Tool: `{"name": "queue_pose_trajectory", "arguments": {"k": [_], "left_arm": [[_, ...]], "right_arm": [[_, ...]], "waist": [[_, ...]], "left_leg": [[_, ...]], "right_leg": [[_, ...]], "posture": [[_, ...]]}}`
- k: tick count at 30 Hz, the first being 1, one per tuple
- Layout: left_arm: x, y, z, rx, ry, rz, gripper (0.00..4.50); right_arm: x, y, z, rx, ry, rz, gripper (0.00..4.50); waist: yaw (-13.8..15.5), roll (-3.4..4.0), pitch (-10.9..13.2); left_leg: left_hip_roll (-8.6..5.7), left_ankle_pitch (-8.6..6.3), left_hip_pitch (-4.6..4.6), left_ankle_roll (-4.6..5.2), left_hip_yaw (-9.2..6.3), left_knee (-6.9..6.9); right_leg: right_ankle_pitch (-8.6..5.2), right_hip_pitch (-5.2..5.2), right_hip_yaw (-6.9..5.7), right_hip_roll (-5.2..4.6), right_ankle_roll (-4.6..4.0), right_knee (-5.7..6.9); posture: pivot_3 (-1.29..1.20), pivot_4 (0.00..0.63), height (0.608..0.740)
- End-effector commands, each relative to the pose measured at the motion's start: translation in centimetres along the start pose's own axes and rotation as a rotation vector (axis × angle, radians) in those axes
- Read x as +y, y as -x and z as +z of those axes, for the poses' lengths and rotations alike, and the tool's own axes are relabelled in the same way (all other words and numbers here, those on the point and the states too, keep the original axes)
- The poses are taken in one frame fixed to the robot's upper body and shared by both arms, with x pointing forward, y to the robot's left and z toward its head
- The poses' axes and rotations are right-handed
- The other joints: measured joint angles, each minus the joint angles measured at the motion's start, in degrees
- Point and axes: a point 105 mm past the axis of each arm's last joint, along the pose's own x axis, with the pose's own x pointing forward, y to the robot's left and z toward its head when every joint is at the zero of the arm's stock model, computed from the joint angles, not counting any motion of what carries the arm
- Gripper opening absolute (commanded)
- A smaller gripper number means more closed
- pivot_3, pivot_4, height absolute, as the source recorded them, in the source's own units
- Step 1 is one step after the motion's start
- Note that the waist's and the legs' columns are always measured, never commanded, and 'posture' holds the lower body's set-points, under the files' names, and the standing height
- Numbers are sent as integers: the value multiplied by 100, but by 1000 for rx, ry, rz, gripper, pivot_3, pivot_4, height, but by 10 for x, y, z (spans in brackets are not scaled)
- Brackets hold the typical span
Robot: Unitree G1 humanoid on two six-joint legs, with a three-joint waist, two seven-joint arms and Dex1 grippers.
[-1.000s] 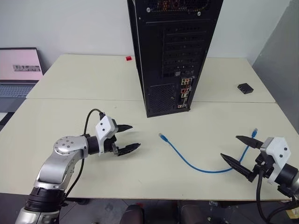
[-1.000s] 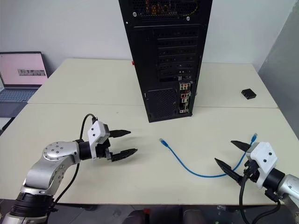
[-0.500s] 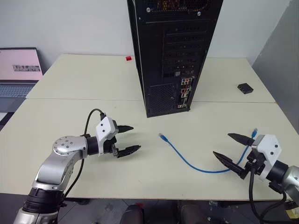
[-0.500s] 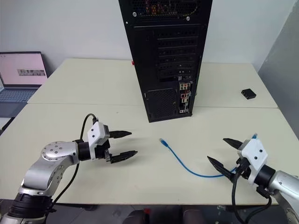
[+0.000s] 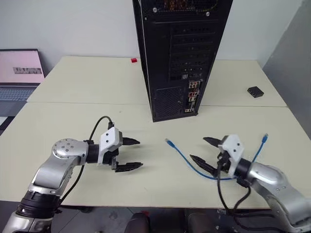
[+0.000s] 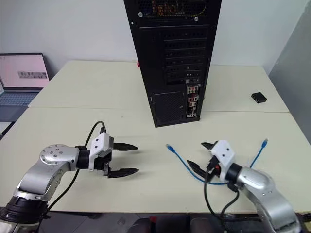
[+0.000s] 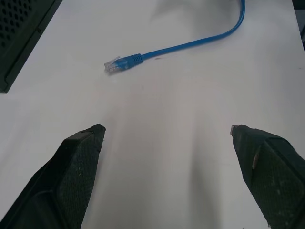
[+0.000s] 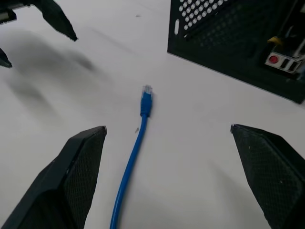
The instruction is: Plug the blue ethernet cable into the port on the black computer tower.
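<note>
The blue ethernet cable lies in a loose curve on the table, one plug in front of the black computer tower, the other at the far right. My right gripper stands open just right of the near plug, its fingers above the table and not around the cord. To the left of that plug is my left gripper, open, empty and pointing at it. The tower's rear connector cluster faces me; I cannot pick out the port itself.
A laptop sits at the far left. A small black box lies at the back right, and a tiny red object behind the tower. A grey panel borders the table's right side.
My right gripper has swept left from the table's right edge to the cable's near end. The left gripper has stayed in place, turning slightly. The cable has not moved.
</note>
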Motion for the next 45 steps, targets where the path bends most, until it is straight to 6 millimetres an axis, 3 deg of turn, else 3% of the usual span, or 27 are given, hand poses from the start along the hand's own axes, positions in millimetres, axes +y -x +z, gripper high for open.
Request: {"name": "queue_pose_trajectory", "arguments": {"k": [1, 8, 17, 20, 26, 36, 45], "left_arm": [[-2, 0, 8, 9, -29, -49, 4500], [4, 1, 10, 23, -63, -54, 4500], [6, 2, 13, 25, -81, -58, 4500], [6, 2, 12, 26, -81, -55, 4500], [5, 2, 12, 28, -86, -54, 4500], [10, 2, 11, 31, -99, -44, 4500], [20, -3, 14, 10, -121, -30, 4500]], "right_arm": [[-2, -16, -2, -17, 18, -39, 4422], [8, -46, -7, -29, 31, -28, 4422], [23, -70, -21, 24, 41, 26, 4422], [20, -69, -26, 41, 6, 2, 3993], [14, -66, -35, 93, -4, -31, 2614], [-1, -55, -39, 137, -16, -97, 23], [-12, -38, -9, 107, 294, -101, 5]], "waist": [[-6, -1, 0], [-10, 1, 1], [-16, 1, 1], [-17, 0, 0], [-18, -1, -1], [4, -2, -1], [7, -1, -1]], "left_leg": [[1, 0, 0, 0, 0, 0], [3, 0, 0, 0, -2, 1], [2, 0, 0, 0, -2, 1], [2, 0, 1, 0, -5, 0], [2, 0, 2, 0, -5, 1], [0, 0, 1, 0, -6, 2], [-4, 0, -4, 0, -7, 4]], "right_leg": [[0, 0, -2, 0, 0, 0], [1, -3, -5, 2, -1, 4], [1, -4, -5, 1, -1, 5], [1, -4, -7, 1, -1, 8], [1, -4, -7, 1, -1, 9], [1, -2, -8, -1, -1, 8], [1, -1, -10, -2, -1, 4]], "posture": [[0, 150, 740], [0, 150, 740], [0, 150, 740], [0, 150, 740], [0, 150, 740], [0, 150, 740], [0, 150, 740]]}}
